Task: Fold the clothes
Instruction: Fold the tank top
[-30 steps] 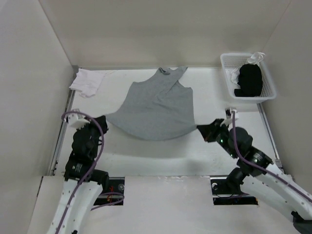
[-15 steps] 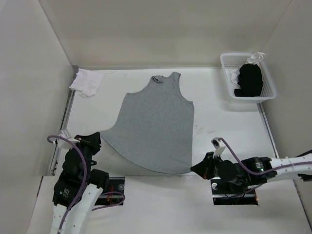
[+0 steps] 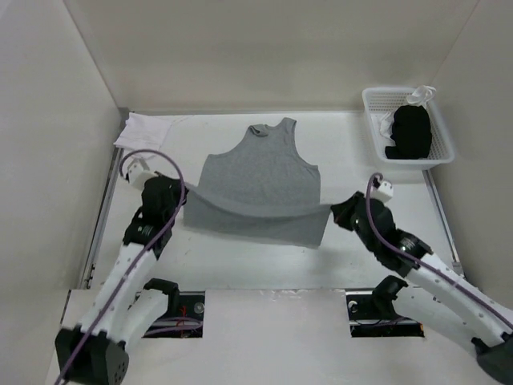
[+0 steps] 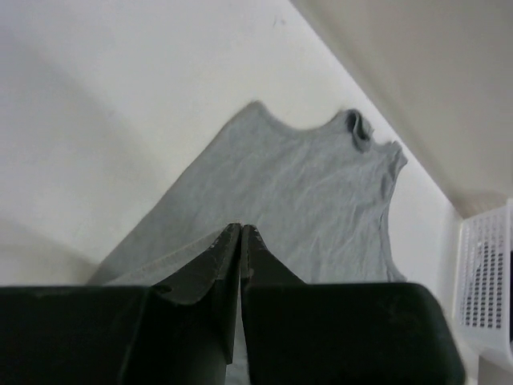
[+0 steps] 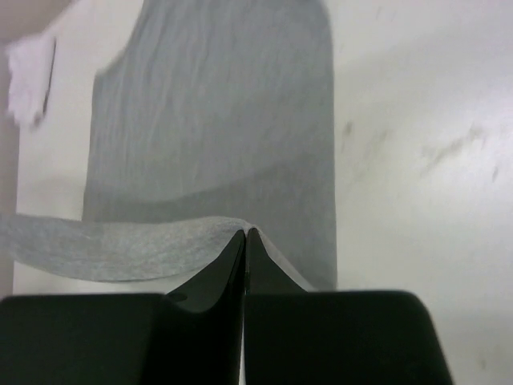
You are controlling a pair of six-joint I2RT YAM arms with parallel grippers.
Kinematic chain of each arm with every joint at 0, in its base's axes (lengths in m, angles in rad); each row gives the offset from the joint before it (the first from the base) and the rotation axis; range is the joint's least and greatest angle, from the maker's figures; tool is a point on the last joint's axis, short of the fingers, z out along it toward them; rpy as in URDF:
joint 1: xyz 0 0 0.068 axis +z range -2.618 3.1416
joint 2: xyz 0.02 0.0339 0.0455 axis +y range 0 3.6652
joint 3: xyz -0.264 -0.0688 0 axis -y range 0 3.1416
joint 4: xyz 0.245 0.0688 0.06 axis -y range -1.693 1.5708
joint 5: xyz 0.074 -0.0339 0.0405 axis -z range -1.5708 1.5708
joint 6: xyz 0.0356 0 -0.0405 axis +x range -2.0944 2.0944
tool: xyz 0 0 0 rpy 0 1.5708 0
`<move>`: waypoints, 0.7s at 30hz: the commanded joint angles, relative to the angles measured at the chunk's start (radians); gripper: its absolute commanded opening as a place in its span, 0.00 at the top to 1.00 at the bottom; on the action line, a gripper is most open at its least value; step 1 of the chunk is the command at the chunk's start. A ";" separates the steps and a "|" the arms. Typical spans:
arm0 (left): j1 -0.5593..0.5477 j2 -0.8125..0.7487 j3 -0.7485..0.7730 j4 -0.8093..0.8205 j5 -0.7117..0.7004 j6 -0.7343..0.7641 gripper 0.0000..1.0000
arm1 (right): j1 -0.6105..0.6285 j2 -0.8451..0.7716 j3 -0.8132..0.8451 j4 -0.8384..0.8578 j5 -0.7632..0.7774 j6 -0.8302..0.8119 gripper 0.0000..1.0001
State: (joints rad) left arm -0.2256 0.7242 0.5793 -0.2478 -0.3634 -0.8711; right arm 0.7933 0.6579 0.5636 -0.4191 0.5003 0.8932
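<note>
The grey tank top is spread in the middle of the counter, with its scoop neck turned toward the far wall and its upper body lying flat. Its hem is raised off the counter and stretched as a band between the two arms. One hem corner is pinched in the left tool, whose jaws are closed tight on the cloth. The other corner is gripped in the same way by the right tool. Between the two grips the hem sags a little in the middle, and the lower body hangs below it in a loose fold at the near side.

The fabric is judged to be light, soft and limp — a thin knit with no stiffness to hold a shape. It is likely to stretch and droop wherever it is unsupported. It is not fragile, though an uneven pull would be expected to skew the fold or drag the flat part across the smooth counter. The hem corners are judged the right places to be held for a lengthwise fold, with both kept level. For a later fold, the side seams or the shoulder straps would probably serve best.

A white basket holding a black garment is set at the far right, well apart, and a white cloth lies at the far left.
</note>
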 commanded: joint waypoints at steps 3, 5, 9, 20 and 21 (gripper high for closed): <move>-0.002 0.405 0.232 0.456 -0.066 0.021 0.99 | -0.398 0.309 0.163 0.477 -0.373 -0.232 1.00; 0.010 0.553 0.327 0.498 -0.068 0.030 0.99 | -0.479 0.438 0.237 0.541 -0.423 -0.240 1.00; 0.038 0.783 0.531 0.504 -0.051 0.038 0.99 | -0.585 0.693 0.431 0.589 -0.488 -0.257 1.00; 0.079 1.352 1.082 0.375 -0.003 0.096 0.80 | -0.679 1.390 1.068 0.500 -0.554 -0.225 0.99; 0.081 1.380 1.105 0.374 0.023 0.106 0.73 | -0.679 1.434 1.100 0.499 -0.554 -0.202 0.90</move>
State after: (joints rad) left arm -0.1570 2.0518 1.6047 0.1486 -0.3775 -0.7940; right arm 0.1200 2.0083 1.5753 0.0898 -0.0345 0.6697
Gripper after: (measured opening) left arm 0.243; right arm 0.075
